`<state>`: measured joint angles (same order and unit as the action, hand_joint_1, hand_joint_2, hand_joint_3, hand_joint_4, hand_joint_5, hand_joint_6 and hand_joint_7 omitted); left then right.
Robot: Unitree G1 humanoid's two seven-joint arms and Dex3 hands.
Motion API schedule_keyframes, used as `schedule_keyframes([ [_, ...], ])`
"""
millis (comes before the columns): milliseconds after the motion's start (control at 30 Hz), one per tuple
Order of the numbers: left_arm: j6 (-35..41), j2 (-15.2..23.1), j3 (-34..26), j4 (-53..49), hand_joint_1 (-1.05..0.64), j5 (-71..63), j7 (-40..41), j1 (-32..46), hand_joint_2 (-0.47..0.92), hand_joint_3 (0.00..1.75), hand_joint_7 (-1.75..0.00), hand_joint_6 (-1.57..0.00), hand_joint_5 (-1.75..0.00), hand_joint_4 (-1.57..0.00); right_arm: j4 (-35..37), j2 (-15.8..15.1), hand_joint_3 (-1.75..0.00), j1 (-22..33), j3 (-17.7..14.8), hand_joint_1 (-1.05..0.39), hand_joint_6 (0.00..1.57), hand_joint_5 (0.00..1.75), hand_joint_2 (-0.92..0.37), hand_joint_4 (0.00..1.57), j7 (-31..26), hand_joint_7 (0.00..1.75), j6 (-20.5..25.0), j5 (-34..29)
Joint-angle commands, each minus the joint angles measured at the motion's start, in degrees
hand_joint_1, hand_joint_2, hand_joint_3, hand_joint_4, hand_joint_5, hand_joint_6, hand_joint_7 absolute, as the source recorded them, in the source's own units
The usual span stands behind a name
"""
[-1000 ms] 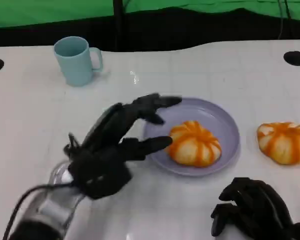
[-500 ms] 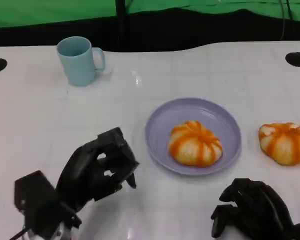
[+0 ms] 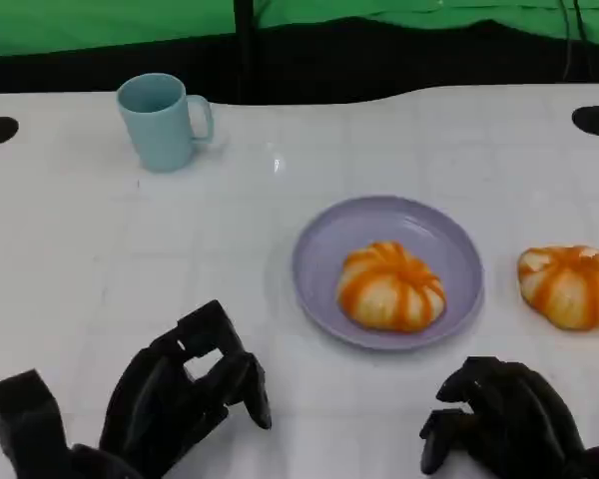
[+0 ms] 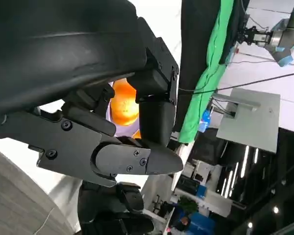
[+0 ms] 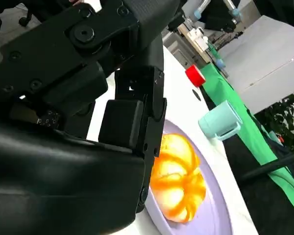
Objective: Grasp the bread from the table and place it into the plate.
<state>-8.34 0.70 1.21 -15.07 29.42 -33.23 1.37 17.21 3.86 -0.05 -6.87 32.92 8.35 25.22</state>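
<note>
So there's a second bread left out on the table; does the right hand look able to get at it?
Probably yes. The bread lies bare on the table beside the plate, just ahead of the right hand, with nothing between them.

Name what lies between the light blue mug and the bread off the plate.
In the head view, the lavender plate holding another orange-striped bread sits between mug and bread.

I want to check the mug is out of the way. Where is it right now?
In the head view the light blue mug stands upright at the table's far left, near the back edge, well apart from the purple plate and both hands.
</note>
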Motion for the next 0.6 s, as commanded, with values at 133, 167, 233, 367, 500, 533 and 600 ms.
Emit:
schedule_keyframes([
  [133, 2.5, -0.7, -1.6, 0.0, -0.57, 0.3, -1.9, -0.2, 0.92, 0.33, -1.75, -0.60, -1.75, -0.86, 0.1, -0.9, 0.00, -0.4, -0.4, -1.02, 1.57, 0.78, -0.71, 1.56, 0.5, 0.36, 0.2, 1.0],
  [167, 2.4, -0.7, -1.6, -0.1, -0.57, 0.0, -2.1, -0.3, 0.92, 0.33, -1.75, -0.60, -1.75, -0.86, 0.2, -1.0, 0.00, -0.5, -0.5, -1.02, 1.57, 0.78, -0.71, 1.56, 0.6, 0.36, 0.0, 1.0],
  [233, 2.3, -0.8, -1.7, -0.3, -0.57, -0.4, -2.3, -0.4, 0.92, 0.33, -1.75, -0.59, -1.75, -0.85, 0.4, -1.0, 0.00, -0.6, -0.5, -1.02, 1.57, 0.78, -0.72, 1.56, 0.7, 0.36, -0.1, 1.1],
  [367, 2.1, -1.1, -2.1, -0.9, -0.58, -0.8, -2.5, -0.7, 0.92, 0.32, -1.75, -0.59, -1.75, -0.84, 0.8, -1.1, 0.00, -0.7, -0.6, -1.01, 1.57, 0.77, -0.72, 1.56, 1.0, 0.35, -0.3, 1.0],
  [500, 2.8, -1.3, -2.7, -1.5, -0.59, -0.4, -3.1, -1.0, 0.92, 0.29, -1.75, -0.60, -1.75, -0.85, 0.3, -1.1, 0.00, -0.5, -0.5, -1.02, 1.57, 0.77, -0.72, 1.56, 0.4, 0.36, 0.1, 0.7],
  [533, 2.8, -1.3, -2.7, -1.5, -0.59, -0.5, -3.1, -1.0, 0.92, 0.29, -1.75, -0.61, -1.75, -0.85, 0.3, -1.2, 0.00, -0.5, -0.5, -1.02, 1.57, 0.77, -0.72, 1.56, 0.5, 0.36, 0.1, 0.7],
  [600, 2.6, -1.4, -2.9, -1.8, -0.59, -0.6, -3.3, -1.1, 0.92, 0.29, -1.75, -0.61, -1.75, -0.85, 0.7, -1.3, 0.00, -0.7, -0.5, -1.02, 1.57, 0.77, -0.72, 1.55, 0.6, 0.36, -0.3, 0.5],
])
